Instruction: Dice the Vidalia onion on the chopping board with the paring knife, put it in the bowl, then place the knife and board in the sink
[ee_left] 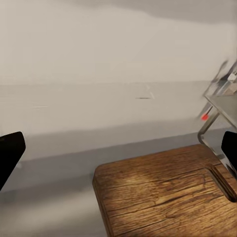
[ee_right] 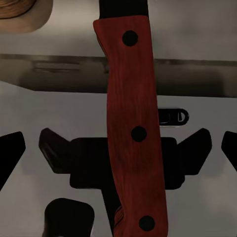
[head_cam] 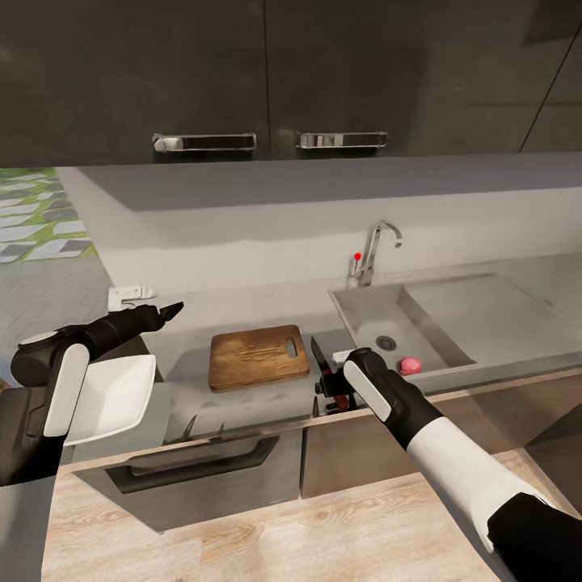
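While I hold the rig at the worktop (head_cam: pixel 267 311), this is how I read it:

Right hand (head_cam: pixel 327 381): low centre of the head frame, over the worktop's front edge between board and sink. Its fingers look spread either side of the paring knife (ee_right: pixel 132 133), whose red handle runs down the middle of the right wrist frame; whether they pinch it I cannot tell, as the fingertips are cut off at the frame edges.

Knife blade: dark point showing just above the hand in the head frame, near the board's right edge.

Left hand (head_cam: pixel 166 313): centre left of the head frame, hanging above the worktop with nothing in it; its fingers sit wide at both edges of the left wrist frame, so I read it as open.

Chopping board (head_cam: pixel 259 356): flat on the worktop, centre of the head frame, bare, slot handle toward the sink.

Sink (head_cam: pixel 420 303): right of centre.

Onion (head_cam: pixel 411 365): a small pinkish ball in the basin near the drain, which I take for it.

Bowl (head_cam: pixel 109 398): white, lower left, partly behind my left arm.

Progress: early, I judge. Onion not fetched, nothing diced, bowl seemingly empty, knife and board not yet in the sink.
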Robot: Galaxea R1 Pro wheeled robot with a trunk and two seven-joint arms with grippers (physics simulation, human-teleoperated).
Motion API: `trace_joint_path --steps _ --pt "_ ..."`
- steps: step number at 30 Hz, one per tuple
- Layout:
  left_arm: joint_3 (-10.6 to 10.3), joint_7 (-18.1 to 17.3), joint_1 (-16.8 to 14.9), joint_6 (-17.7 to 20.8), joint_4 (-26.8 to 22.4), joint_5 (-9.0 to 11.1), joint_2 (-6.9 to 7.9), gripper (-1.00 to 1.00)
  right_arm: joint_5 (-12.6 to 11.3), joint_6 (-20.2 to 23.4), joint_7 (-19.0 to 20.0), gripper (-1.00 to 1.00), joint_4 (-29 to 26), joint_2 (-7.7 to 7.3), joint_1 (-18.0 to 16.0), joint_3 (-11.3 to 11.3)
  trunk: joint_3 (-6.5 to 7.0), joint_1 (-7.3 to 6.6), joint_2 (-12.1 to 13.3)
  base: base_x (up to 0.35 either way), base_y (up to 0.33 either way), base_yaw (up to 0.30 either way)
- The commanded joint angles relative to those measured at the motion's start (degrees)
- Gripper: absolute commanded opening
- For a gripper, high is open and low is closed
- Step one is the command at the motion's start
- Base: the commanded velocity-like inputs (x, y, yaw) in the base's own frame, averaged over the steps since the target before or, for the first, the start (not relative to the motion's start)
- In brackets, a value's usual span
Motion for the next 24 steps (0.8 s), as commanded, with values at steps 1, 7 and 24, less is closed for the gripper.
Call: trace_joint_path --steps 1,7,24 --pt "0.08 -0.33 -0.05 0.31 -0.04 -0.13 0.02 1.0 -0.53 0.12 -0.53 1.0 -0.04 -0.03 -0.07 0.15 -0.13 0.04 -0.12 0.0 0.0 0.0" --pt "0.08 -0.33 -0.07 0.31 -0.01 -0.13 0.0 1.0 -0.54 0.12 -0.53 1.0 -0.02 -0.02 -0.07 0.15 -0.22 0.04 -0.12 0.0 0.0 0.0" --pt "0.08 -0.33 -0.1 0.31 0.01 -0.13 -0.02 1.0 -0.55 0.03 -0.53 1.0 -0.04 -0.01 -0.07 0.15 -0.49 0.04 -0.12 0.0 0.0 0.0"
